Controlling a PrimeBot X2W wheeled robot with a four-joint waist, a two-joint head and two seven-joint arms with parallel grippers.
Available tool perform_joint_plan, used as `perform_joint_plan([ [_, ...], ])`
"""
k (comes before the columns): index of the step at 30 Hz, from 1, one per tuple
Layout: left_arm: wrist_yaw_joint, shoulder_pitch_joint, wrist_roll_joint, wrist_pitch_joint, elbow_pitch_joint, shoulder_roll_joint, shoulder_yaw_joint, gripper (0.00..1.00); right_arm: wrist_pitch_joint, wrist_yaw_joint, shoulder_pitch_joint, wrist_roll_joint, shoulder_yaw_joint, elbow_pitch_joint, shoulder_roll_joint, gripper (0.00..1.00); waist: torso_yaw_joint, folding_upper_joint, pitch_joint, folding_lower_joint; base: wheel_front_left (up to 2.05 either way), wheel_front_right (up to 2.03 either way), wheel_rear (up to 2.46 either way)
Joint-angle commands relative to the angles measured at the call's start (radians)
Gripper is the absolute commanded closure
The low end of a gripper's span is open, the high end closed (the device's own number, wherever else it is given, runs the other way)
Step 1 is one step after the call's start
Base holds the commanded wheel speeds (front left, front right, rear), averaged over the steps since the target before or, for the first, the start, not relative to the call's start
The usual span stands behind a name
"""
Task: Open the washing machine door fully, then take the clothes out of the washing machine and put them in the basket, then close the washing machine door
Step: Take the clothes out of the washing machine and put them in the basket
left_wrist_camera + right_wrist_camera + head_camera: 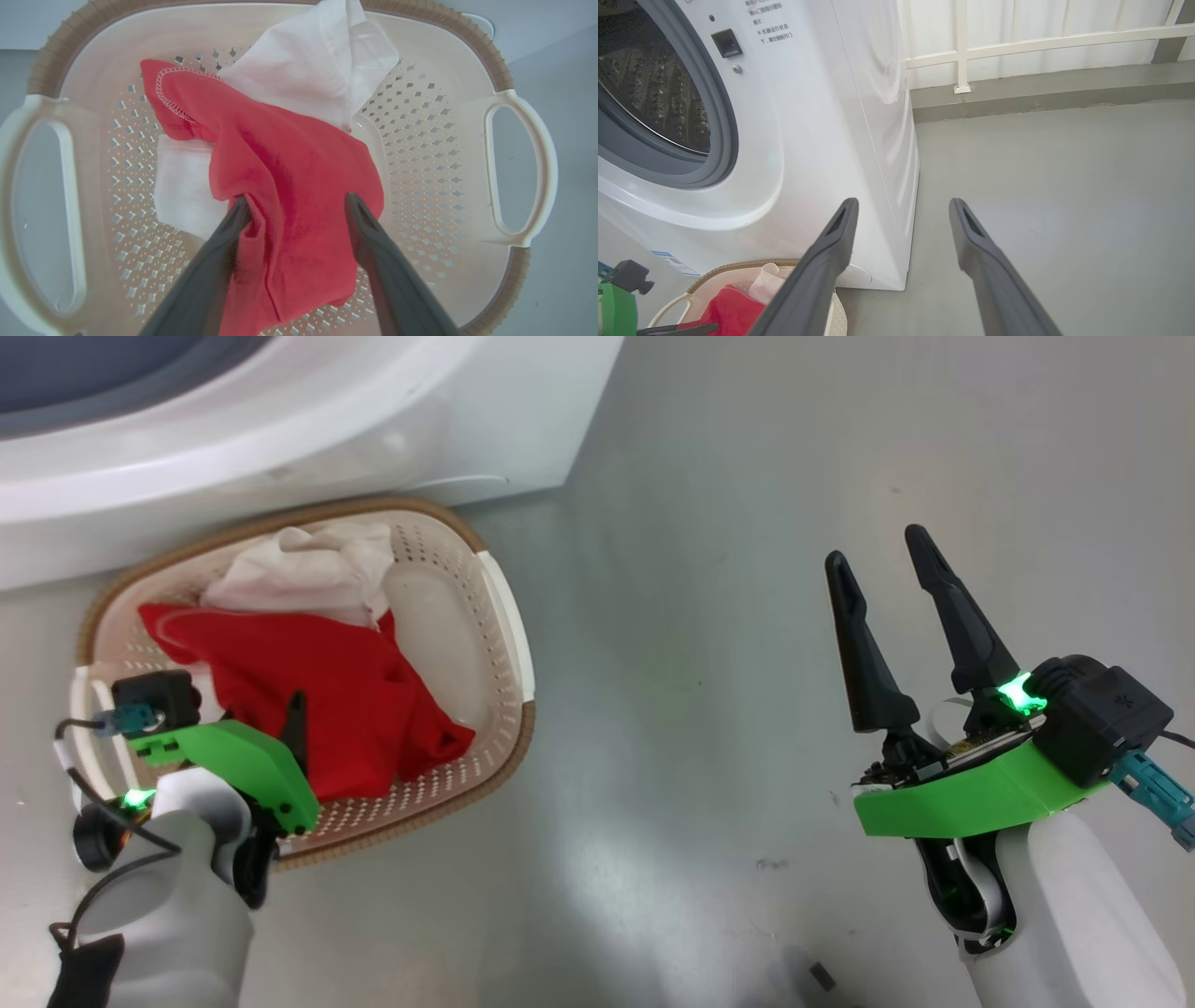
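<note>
Below, my left gripper [297, 205] hangs over the basket [467, 28], its two dark fingers spread wide and clamping nothing. The red cloth [299, 158] lies loose between them, crumpled across the middle of the basket. The white cloth [322, 70] is bunched against the far rim, partly under the red one.

The basket sits on the grey floor [747, 616], just in front of the washing machine [822, 116], at my left. Seen from my right wrist, the steel drum [654, 84] shows through the machine's uncovered mouth; I cannot tell whether anything is inside.

My right gripper [878, 546] hovers well to the right of the basket, over bare floor. Its fingers are parted and hold nothing. A white railing [962, 46] runs along the far wall, right of the machine.
</note>
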Motion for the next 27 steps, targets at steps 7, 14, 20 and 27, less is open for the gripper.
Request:
perform_joint_plan([
  [7, -0.014, 0.072, -0.021, -0.096, -0.059, -0.004, -0.024, 0.0, -0.006, 0.005, 0.026, -0.025, -0.011, 0.001, 0.0, 0.0, 0.043, 0.0, -0.079, 0.0, 0.0, 0.0, 0.0],
  [14, -0.014, 0.132, -0.051, -0.153, -0.209, -0.022, -0.074, 0.0, -0.006, 0.005, 0.045, -0.053, -0.039, 0.017, 0.0, 0.0, 0.078, 0.0, -0.147, 0.0, 0.0, 0.0, 0.0],
  [20, -0.014, 0.192, -0.057, -0.16, -0.376, -0.014, -0.079, 0.0, -0.006, 0.005, 0.059, -0.072, -0.057, 0.03, 0.0, 0.0, 0.105, 0.0, -0.2, 0.0, 0.0, 0.0, 0.0],
  [27, 0.009, 0.318, 0.042, -0.161, -0.651, -0.003, -0.04, 0.0, -0.006, 0.005, 0.086, -0.096, -0.083, 0.047, 0.0, 0.0, 0.136, 0.0, -0.284, 0.0, 0.0, 0.0, 0.0],
])
